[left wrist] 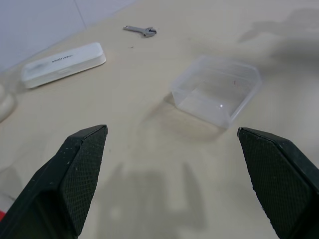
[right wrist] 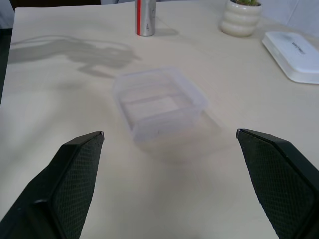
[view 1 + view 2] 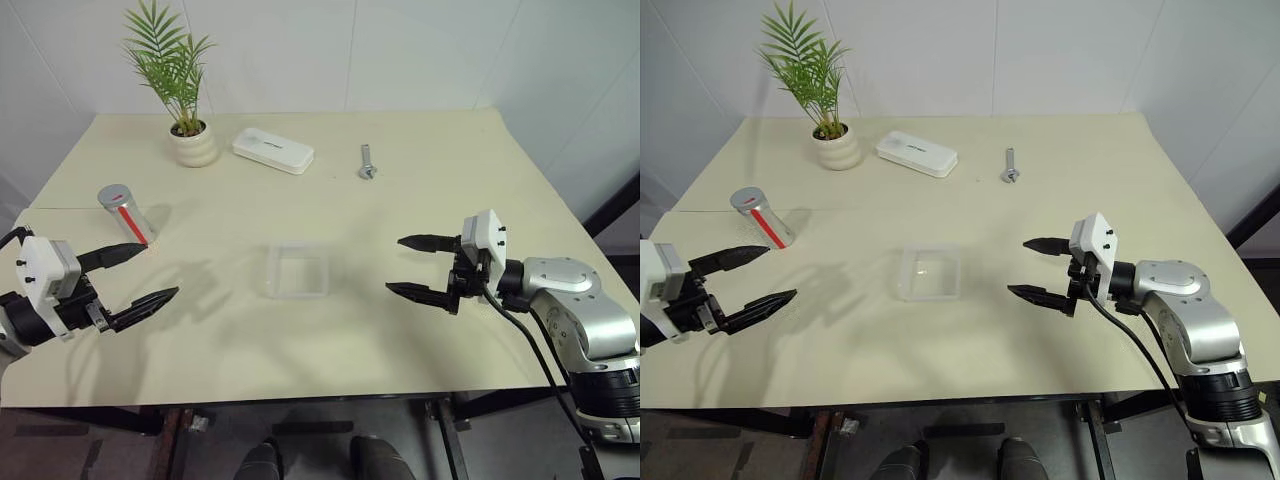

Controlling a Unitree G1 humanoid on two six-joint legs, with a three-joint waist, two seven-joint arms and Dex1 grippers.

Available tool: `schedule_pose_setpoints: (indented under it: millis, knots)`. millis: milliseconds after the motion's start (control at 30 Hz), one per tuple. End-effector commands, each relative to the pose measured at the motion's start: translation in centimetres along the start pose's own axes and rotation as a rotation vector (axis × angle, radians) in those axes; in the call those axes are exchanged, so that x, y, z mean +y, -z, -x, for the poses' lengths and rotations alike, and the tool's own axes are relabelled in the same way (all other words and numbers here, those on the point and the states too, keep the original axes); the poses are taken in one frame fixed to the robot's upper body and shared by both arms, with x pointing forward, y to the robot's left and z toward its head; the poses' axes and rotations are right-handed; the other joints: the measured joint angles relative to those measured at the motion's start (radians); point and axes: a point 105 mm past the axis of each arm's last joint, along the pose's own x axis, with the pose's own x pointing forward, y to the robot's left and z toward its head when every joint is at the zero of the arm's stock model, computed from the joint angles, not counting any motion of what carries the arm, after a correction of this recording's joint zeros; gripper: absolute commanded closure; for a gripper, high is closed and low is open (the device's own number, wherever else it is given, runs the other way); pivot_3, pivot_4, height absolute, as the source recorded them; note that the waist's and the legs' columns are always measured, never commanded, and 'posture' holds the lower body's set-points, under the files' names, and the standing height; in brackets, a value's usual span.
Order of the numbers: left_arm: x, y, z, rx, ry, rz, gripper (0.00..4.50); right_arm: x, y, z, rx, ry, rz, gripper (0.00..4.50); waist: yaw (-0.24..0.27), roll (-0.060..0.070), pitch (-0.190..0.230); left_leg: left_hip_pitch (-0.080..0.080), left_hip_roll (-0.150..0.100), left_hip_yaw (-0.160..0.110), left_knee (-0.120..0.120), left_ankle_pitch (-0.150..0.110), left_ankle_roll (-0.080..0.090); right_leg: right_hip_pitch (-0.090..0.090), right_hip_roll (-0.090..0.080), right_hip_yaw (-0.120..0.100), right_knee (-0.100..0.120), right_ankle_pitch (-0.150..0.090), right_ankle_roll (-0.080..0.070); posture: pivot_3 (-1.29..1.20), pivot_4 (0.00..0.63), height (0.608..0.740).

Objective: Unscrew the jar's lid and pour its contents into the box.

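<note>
Silver-grey jar (image 3: 125, 213), red diagonal stripe, stands upright.

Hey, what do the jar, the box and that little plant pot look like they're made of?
The jar looks like brushed metal: silver-grey with a dull sheen and a red stripe, though it might be metallised plastic. The box seems to be clear plastic, since the table shows through its thin walls. The plant pot looks like glazed ceramic, cream-white, ribbed and smooth, but plastic cannot be ruled out.
</note>
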Motion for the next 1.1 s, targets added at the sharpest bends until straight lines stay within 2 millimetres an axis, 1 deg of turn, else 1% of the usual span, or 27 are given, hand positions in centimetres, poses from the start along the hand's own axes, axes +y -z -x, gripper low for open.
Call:
schedule_pose_setpoints:
  millis: [33,100,133,200,233,267,300,367,400,467,500,533,567,700,733,833,867,900,967,1100]
  knots:
    - [0.2,-0.8,0.5,-0.023,-0.050,-0.043,0.03,0.7,-1.2,-0.1,-0.025,-0.045,0.045,0.00,0.000,0.000,0.000,0.000,0.000,0.000,0.000,0.000,0.000,0.000,0.000,0.000,0.000,0.000,0.000,0.00,0.150,0.740]
    - [0.2,-0.3,0.8,-0.027,-0.100,-0.033,0.03,0.9,-0.9,-0.5,-0.029,-0.056,0.041,0.00,-0.001,0.000,0.000,0.000,0.000,0.001,0.001,0.000,0.000,0.000,0.000,0.001,0.000,0.000,0.000,0.00,0.150,0.740]
    - [0.6,0.2,1.2,-0.030,-0.190,-0.022,0.03,1.0,-0.9,-1.0,-0.043,-0.067,0.042,0.00,-0.001,0.000,0.000,0.000,0.000,0.002,0.001,0.000,0.000,0.000,0.000,0.002,0.000,0.000,0.000,0.00,0.150,0.740]
    - [2.0,1.3,2.8,-0.035,-0.474,0.015,0.03,1.0,-1.8,-2.4,-0.098,-0.090,0.037,0.00,-0.010,0.000,0.000,0.000,0.000,0.002,0.001,-0.001,0.001,0.000,0.000,0.002,0.000,0.000,0.001,0.00,0.150,0.740]
    - [2.5,1.7,3.7,-0.048,-0.600,0.039,0.03,1.1,-2.5,-3.1,-0.130,-0.108,0.035,0.00,-0.011,0.000,0.000,0.001,0.000,0.003,0.002,-0.001,0.001,0.000,0.000,0.003,0.001,0.002,0.003,0.00,0.150,0.740]
    - [2.8,2.3,4.3,-0.045,-0.704,0.062,0.03,1.2,-3.1,-3.9,-0.161,-0.126,0.032,0.00,-0.013,0.000,0.000,0.001,0.000,0.002,0.003,-0.001,0.001,0.000,0.000,0.003,0.002,0.007,0.012,0.00,0.150,0.740]
    - [2.9,2.7,4.5,-0.056,-0.771,0.080,0.03,1.3,-3.6,-4.6,-0.185,-0.143,0.033,0.00,-0.013,0.000,0.000,0.000,0.001,0.002,0.004,-0.001,0.001,0.000,0.002,0.003,0.003,0.009,0.017,0.00,0.150,0.740]
    - [3.2,3.4,4.2,-0.071,-0.887,0.115,0.03,1.6,-4.4,-5.9,-0.226,-0.183,0.028,0.00,-0.008,0.000,0.000,0.000,0.002,0.000,0.007,-0.001,0.000,0.000,0.003,0.002,0.004,0.010,0.017,0.00,0.150,0.740]
    - [3.4,3.5,3.9,-0.092,-0.927,0.134,0.03,1.7,-4.7,-6.4,-0.240,-0.198,0.030,0.00,-0.004,0.000,0.000,0.000,0.002,0.000,0.008,-0.001,0.000,0.000,0.004,0.002,0.005,0.010,0.017,0.00,0.150,0.740]
    - [3.9,3.9,2.3,-0.128,-1.007,0.167,0.03,2.2,-5.5,-8.0,-0.282,-0.241,0.036,0.00,0.006,-0.001,-0.001,0.000,0.002,-0.001,0.011,-0.001,0.000,0.002,0.004,0.002,0.005,0.011,0.016,0.00,0.150,0.740]
    - [4.2,4.0,1.9,-0.142,-1.032,0.180,0.03,2.6,-5.9,-8.7,-0.296,-0.257,0.041,0.00,0.009,-0.001,-0.001,0.000,0.002,-0.001,0.012,-0.001,0.000,0.002,0.004,0.001,0.004,0.010,0.013,0.00,0.150,0.740]
    - [4.6,4.4,0.9,-0.139,-1.056,0.201,0.03,2.9,-6.4,-9.4,-0.318,-0.277,0.046,0.00,0.011,-0.002,-0.001,0.000,0.002,-0.001,0.012,-0.001,0.001,0.004,0.004,0.001,0.003,0.010,0.011,0.00,0.150,0.740]
    - [4.9,4.6,0.4,-0.133,-1.070,0.214,0.03,3.2,-6.7,-10.0,-0.332,-0.290,0.050,0.00,0.010,-0.002,-0.001,0.000,0.002,-0.001,0.013,0.000,0.001,0.004,0.004,0.001,0.002,0.010,0.009,0.00,0.150,0.740]
    - [6.3,5.0,-0.7,-0.155,-1.155,0.244,0.03,3.6,-7.4,-11.3,-0.371,-0.308,0.062,0.00,0.005,-0.004,-0.002,-0.001,0.001,0.001,0.014,0.000,0.001,0.005,0.004,0.002,0.001,0.013,0.012,0.00,0.150,0.740]
    - [6.5,5.2,-0.4,-0.159,-1.173,0.251,0.03,4.0,-7.6,-11.7,-0.378,-0.309,0.066,0.00,0.004,-0.004,-0.002,-0.001,0.001,0.001,0.014,0.000,0.001,0.004,0.004,0.002,0.001,0.015,0.016,0.00,0.150,0.740]
    - [7.3,5.6,-2.4,-0.163,-1.192,0.286,0.03,3.4,-8.4,-11.8,-0.400,-0.304,0.059,0.00,0.004,-0.004,-0.002,-0.001,0.004,0.000,0.013,-0.001,-0.001,0.002,0.007,0.002,0.004,0.016,0.018,0.00,0.150,0.740]
    - [7.5,5.7,-2.5,-0.161,-1.194,0.289,0.03,3.6,-8.6,-12.0,-0.403,-0.305,0.059,0.00,0.005,-0.004,-0.002,-0.001,0.004,0.000,0.013,-0.002,-0.001,0.001,0.008,0.001,0.005,0.016,0.017,0.00,0.150,0.740]
    - [8.0,5.8,-3.3,-0.161,-1.203,0.304,0.03,3.3,-8.2,-12.1,-0.386,-0.301,0.061,0.00,0.005,-0.004,-0.002,-0.001,0.005,0.000,0.012,-0.002,-0.002,0.000,0.009,0.001,0.006,0.016,0.017,0.00,0.150,0.740]
    - [9.2,5.9,-5.5,-0.149,-1.204,0.317,0.03,2.6,-7.7,-11.9,-0.353,-0.288,0.068,0.00,0.007,-0.004,-0.002,-0.001,0.005,0.000,0.012,-0.002,-0.002,0.000,0.009,0.001,0.007,0.015,0.016,0.00,0.150,0.740]
    - [10.6,6.0,-6.8,-0.130,-1.191,0.293,0.03,3.0,-7.8,-12.3,-0.344,-0.276,0.091,0.00,0.003,-0.004,-0.002,-0.002,0.004,0.000,0.013,-0.002,-0.002,0.001,0.008,0.001,0.004,0.016,0.018,0.00,0.150,0.740]
